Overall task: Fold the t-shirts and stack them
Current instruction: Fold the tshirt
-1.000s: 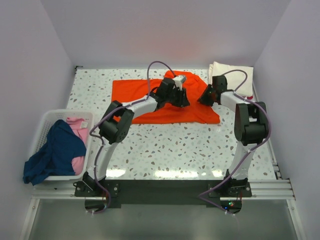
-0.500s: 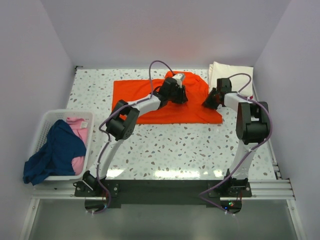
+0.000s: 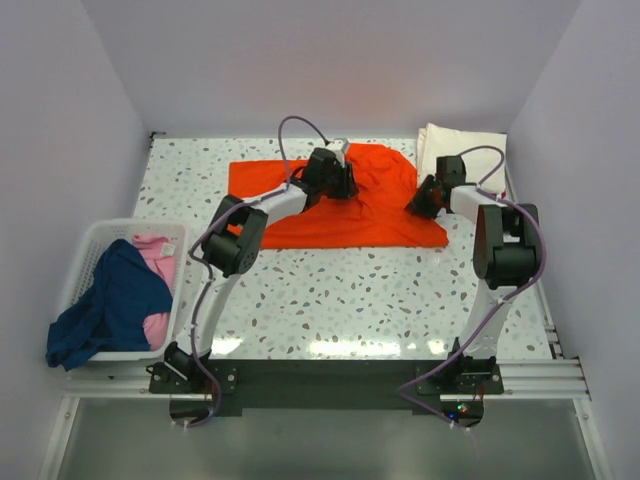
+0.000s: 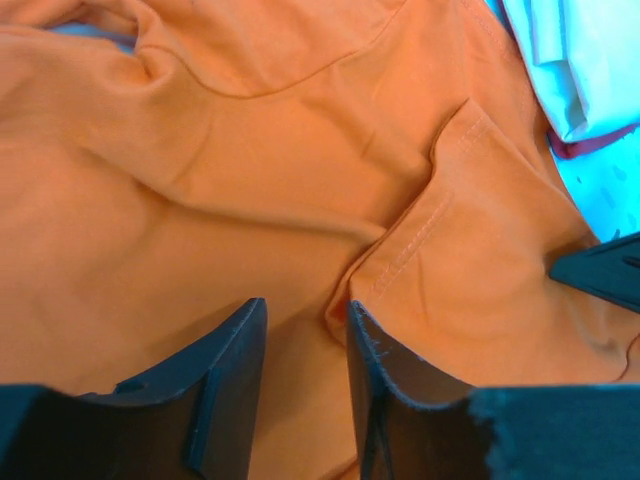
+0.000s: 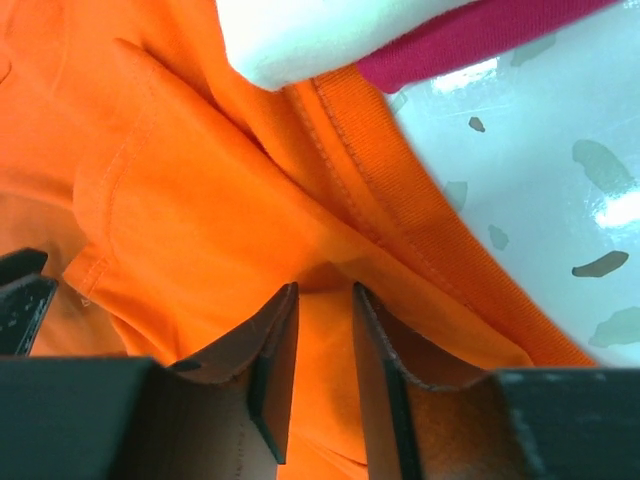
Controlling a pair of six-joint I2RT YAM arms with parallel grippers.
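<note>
The orange t-shirt [image 3: 330,215] was spread over the far half of the bench [image 3: 330,300], right under both grippers, and its right edge ran up against the folded cream-white t-shirt [image 3: 465,150] in the far right corner. The left gripper [image 4: 305,320] had its jaws partly open at a ridge of the orange cloth. The right gripper [image 5: 322,300] was at another fold with its jaws slightly open. Compared with a second ago, the left gripper had slid toward the far left, and the shirt's near right corner had crept a bit further right.
</note>
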